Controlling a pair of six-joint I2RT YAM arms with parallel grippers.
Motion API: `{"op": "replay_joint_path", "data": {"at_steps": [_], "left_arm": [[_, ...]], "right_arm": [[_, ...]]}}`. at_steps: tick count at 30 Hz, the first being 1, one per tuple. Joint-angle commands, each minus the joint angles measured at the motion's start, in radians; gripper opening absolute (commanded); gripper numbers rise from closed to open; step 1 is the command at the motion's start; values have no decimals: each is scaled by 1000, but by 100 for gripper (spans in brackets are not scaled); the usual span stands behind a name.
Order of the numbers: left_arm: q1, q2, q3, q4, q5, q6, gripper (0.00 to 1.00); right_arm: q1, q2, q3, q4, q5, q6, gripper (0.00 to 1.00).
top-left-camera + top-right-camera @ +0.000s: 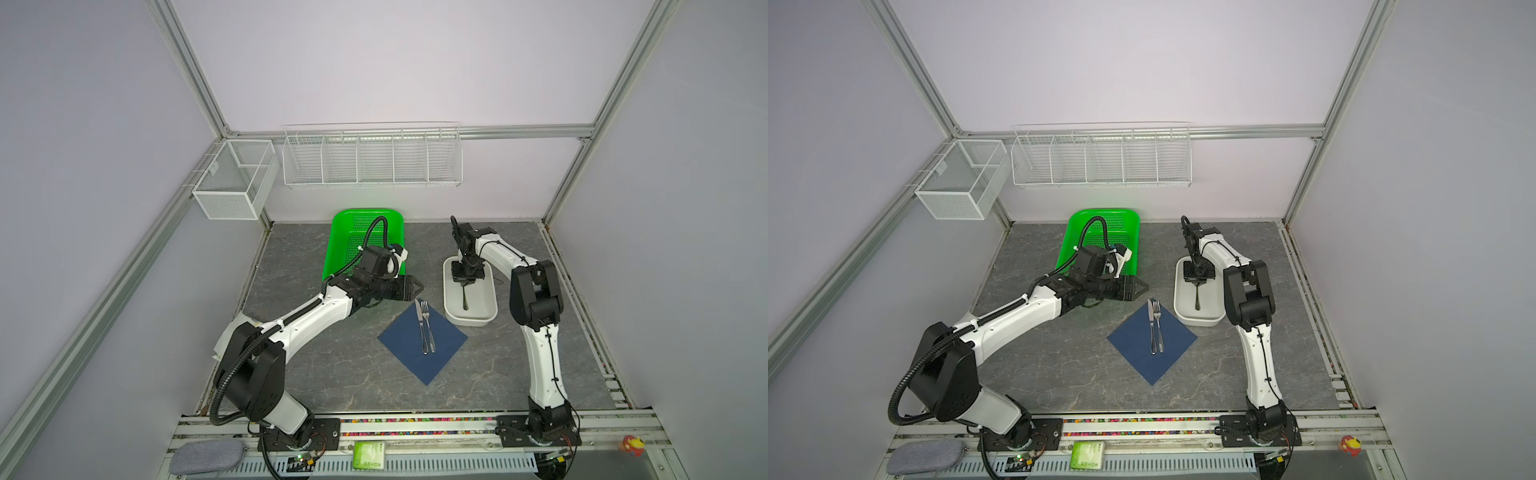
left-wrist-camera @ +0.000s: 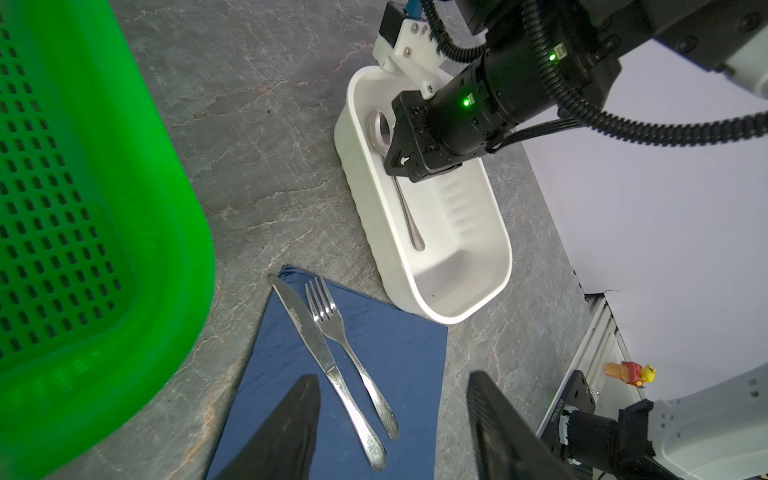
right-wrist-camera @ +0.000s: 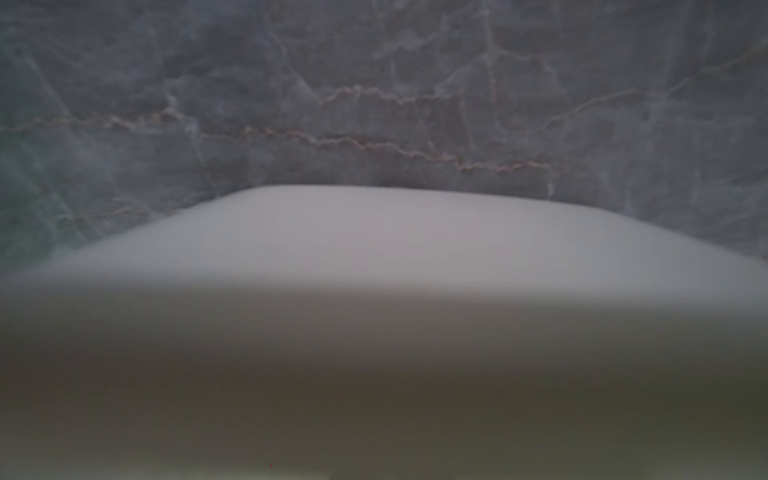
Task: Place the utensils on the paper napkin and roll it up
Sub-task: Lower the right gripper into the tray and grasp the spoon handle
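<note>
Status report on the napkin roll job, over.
Left gripper open, empty, hovering by the napkin. Right gripper shut on the spoon, down in the white tray. Knife and fork lie on the napkin. Nothing in the way.

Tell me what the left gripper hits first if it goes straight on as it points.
The left gripper would likely meet the near wall of the white tray; whether it clears the rim is unclear.
</note>
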State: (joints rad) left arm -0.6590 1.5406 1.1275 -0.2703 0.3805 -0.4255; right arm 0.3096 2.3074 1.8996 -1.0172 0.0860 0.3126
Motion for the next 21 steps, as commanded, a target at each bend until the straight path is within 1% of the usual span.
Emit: {"op": "replay_joint_path", "data": {"at_steps": [1,3,6,12,18,21], "left_arm": [[7,-29,4,-40,-35,7,58],[7,-44,-4,-39,-40,-4,58],[7,-74,-44,10,-43,-32,58],[7,-89,-92,64,-14,-65,58],[9,-88,-108,69,-16,-60,58],[13,-83,-97,50,-21,-47,58]], "right_arm": [[0,6,-51,-61,10,-17,8],[2,8,-52,-68,24,-12,9],[2,6,-57,-73,31,-2,12],[3,15,-38,-98,15,9,20],[11,52,-13,-120,12,12,21],[19,81,7,-129,9,11,19]]}}
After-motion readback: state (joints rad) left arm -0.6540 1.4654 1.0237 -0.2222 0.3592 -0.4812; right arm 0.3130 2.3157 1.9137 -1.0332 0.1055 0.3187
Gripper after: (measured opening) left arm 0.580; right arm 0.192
